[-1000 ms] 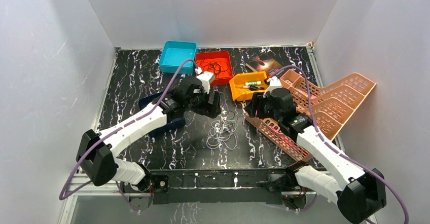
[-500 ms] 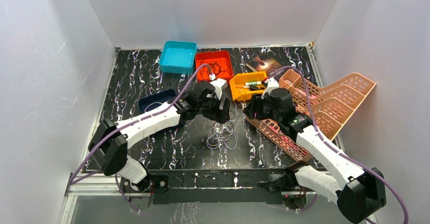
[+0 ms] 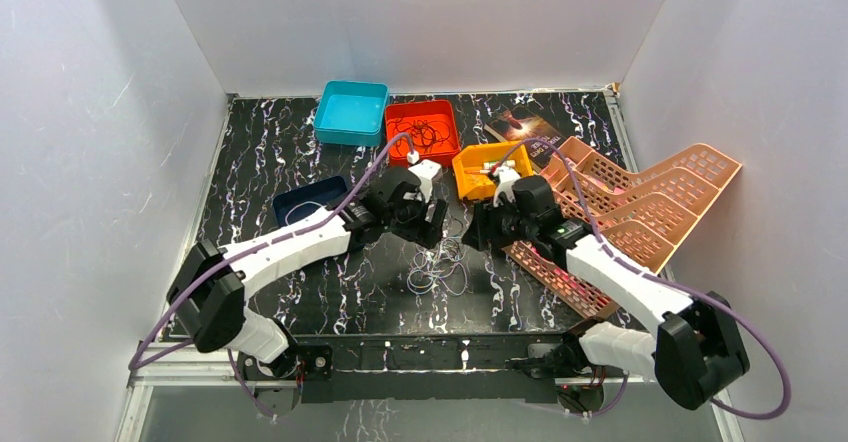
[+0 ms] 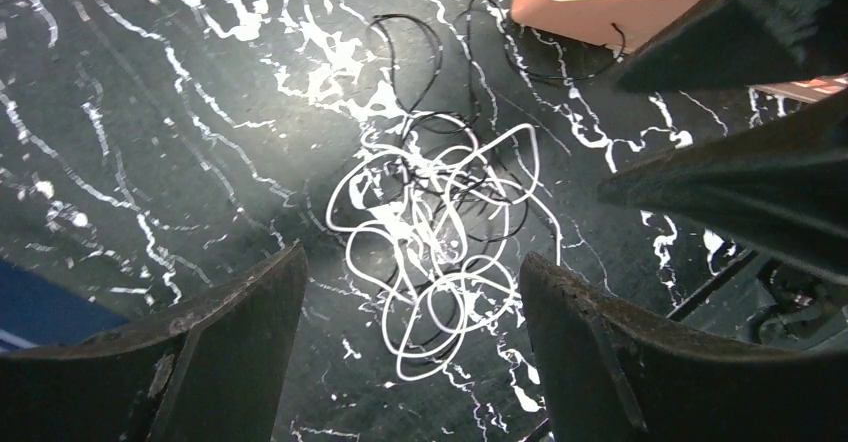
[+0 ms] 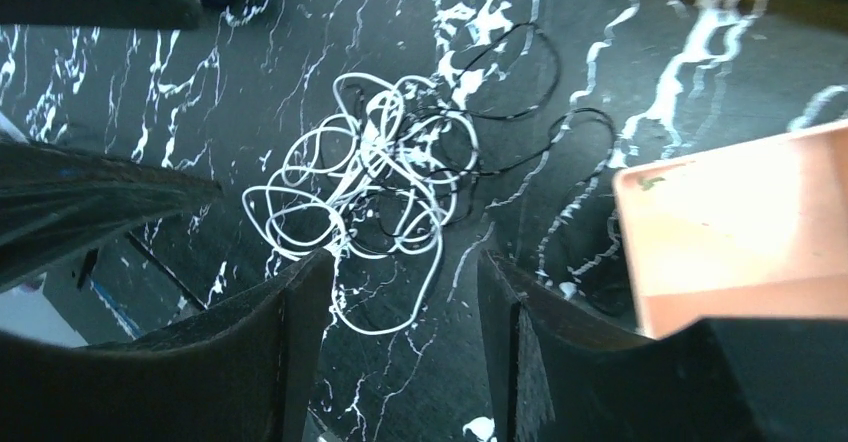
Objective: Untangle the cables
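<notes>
The cables (image 3: 440,268) lie in one tangle on the black marbled table, white loops wound through thin black ones. My left gripper (image 3: 430,226) hovers at the tangle's far left side, and my right gripper (image 3: 481,235) hovers at its far right side. In the left wrist view the cables (image 4: 435,232) lie just beyond my open left gripper (image 4: 412,262), with nothing between its fingers. In the right wrist view the cables (image 5: 370,192) sit just ahead of my open right gripper (image 5: 405,259), a white loop reaching between its tips on the table below.
A teal bin (image 3: 352,112), a red bin (image 3: 404,114) with dark wires and an orange bin (image 3: 470,178) stand at the back. A navy bin (image 3: 305,200) sits to the left. A pink slotted basket (image 3: 640,212) leans at the right, its corner (image 5: 740,232) close to the cables.
Both arms have closed in on the tangle: the left gripper moved slightly nearer, the right gripper moved left off the pink basket. The cables have not moved.
</notes>
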Robot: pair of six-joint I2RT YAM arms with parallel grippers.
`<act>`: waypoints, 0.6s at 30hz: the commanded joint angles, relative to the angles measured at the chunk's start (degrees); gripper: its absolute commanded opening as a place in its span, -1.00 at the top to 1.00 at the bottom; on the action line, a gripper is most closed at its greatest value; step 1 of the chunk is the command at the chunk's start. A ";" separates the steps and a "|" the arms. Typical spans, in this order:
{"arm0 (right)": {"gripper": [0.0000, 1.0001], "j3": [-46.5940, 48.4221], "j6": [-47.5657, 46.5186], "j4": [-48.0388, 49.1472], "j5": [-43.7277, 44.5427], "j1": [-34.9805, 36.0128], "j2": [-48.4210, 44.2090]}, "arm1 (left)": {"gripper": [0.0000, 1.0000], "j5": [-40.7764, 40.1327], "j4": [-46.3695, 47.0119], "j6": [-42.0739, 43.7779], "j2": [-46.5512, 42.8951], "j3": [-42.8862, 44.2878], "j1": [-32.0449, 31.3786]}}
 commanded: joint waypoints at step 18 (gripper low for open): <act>0.10 1.66 -1.17 10.08 2.07 5.33 13.01 | -0.57 -9.51 -3.76 0.11 -13.58 -3.21 -0.25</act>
